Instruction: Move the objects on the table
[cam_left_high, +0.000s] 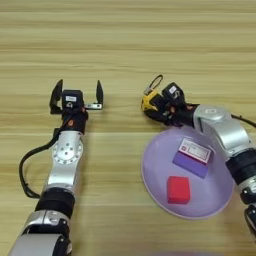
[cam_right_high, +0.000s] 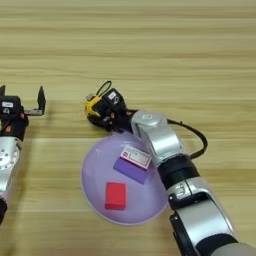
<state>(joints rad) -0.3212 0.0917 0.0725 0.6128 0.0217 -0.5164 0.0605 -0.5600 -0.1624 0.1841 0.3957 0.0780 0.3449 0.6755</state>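
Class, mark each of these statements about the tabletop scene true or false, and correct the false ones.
1. The small red cube lies on the round lilac plate. True.
2. The purple block with the white-red label lies on the bare light wooden table. False: it lies on the plate, beside the cube.
3. The right pincer is at the small yellow-and-black tape measure, just beyond the plate's far rim. True.
4. The left pincer grips the cube. False: its fingers are spread open and hold nothing, well left of the plate.
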